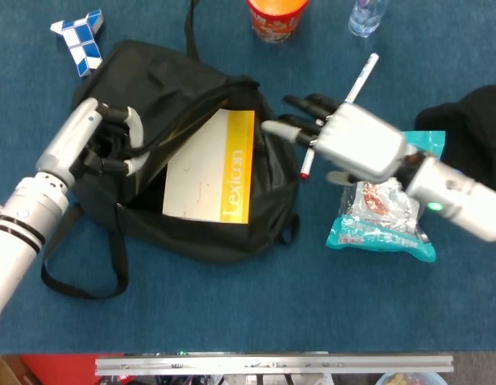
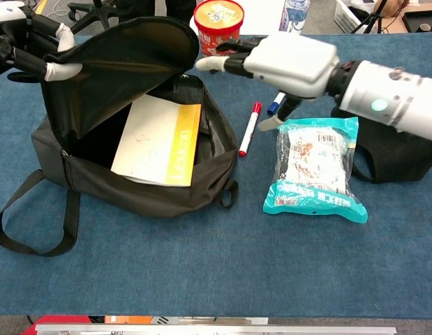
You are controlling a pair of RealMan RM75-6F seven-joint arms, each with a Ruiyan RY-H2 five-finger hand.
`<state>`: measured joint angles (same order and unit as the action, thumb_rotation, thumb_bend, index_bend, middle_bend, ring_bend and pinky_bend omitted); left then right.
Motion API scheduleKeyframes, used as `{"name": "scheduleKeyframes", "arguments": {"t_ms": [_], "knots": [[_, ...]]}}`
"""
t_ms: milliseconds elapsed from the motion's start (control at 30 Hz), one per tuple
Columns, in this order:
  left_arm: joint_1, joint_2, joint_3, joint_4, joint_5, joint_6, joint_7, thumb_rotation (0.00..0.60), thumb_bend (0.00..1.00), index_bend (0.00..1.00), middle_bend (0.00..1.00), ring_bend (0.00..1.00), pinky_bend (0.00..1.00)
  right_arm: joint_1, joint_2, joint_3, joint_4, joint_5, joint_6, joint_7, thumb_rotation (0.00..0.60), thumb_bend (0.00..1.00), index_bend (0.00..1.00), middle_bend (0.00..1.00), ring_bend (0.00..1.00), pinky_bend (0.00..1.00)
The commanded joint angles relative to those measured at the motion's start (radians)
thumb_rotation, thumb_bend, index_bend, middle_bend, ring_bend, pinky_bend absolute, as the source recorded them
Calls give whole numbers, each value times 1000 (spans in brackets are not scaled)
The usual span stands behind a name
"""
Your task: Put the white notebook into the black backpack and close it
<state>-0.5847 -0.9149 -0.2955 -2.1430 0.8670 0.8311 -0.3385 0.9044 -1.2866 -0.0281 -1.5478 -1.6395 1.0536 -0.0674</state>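
The black backpack [image 1: 151,84] lies on the blue table with its mouth wide open. My left hand [image 1: 111,143] grips the edge of its flap [image 2: 118,63] and holds it raised; that left hand [image 2: 35,52] shows at the top left of the chest view. The white notebook [image 1: 201,172] with a yellow spine sits inside the opening, its lower edge over the front wall's rim. The notebook [image 2: 149,139] is touched by neither hand. My right hand [image 1: 353,144] hovers to the right of the bag with fingers spread and nothing in it; the right hand [image 2: 285,61] is above the markers.
A red marker [image 2: 248,129] and a blue marker [image 1: 358,80] lie right of the bag. A snack packet [image 2: 315,171] and a black cloth [image 1: 468,136] are further right. A red cup [image 2: 218,21], a bottle [image 2: 291,14] and a blue-white puzzle [image 1: 79,36] stand at the back.
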Motion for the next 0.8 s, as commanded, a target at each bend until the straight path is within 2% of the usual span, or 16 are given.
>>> {"name": "scheduleKeyframes", "arguments": {"t_ms": [33, 200, 300, 367, 467, 600, 700, 800], "knots": [[-1, 2, 22, 1, 46, -29, 17, 600, 380, 664, 736, 684, 953, -70, 130, -37, -76, -60, 97, 39, 600, 75, 3, 225, 63, 197], [-10, 22, 53, 7, 137, -118, 22, 600, 378, 542, 629, 572, 829, -136, 244, -46, -102, -89, 189, 65, 600, 75, 7, 229, 64, 197], [-24, 39, 66, 11, 185, -190, 9, 600, 376, 393, 531, 474, 674, -166, 287, -41, -103, -85, 215, 75, 600, 75, 7, 230, 64, 197], [-33, 52, 67, 13, 215, -242, -18, 600, 376, 226, 447, 398, 572, -182, 303, -38, -100, -78, 223, 82, 600, 75, 7, 230, 64, 198], [-50, 78, 58, 23, 258, -344, -91, 600, 375, 48, 376, 336, 488, -209, 320, -31, -87, -72, 239, 92, 600, 75, 7, 230, 64, 198], [-61, 91, 46, 38, 312, -431, -160, 600, 375, 0, 329, 289, 419, -238, 325, -21, -64, -62, 251, 110, 600, 75, 7, 230, 64, 200], [-60, 75, 43, 52, 334, -440, -188, 600, 376, 0, 289, 257, 383, -254, 325, -15, -54, -61, 256, 119, 600, 75, 7, 230, 64, 200], [-63, 50, 43, 67, 343, -415, -185, 600, 359, 0, 195, 176, 308, -265, 324, -10, -44, -67, 255, 116, 600, 75, 7, 230, 64, 201]]}}
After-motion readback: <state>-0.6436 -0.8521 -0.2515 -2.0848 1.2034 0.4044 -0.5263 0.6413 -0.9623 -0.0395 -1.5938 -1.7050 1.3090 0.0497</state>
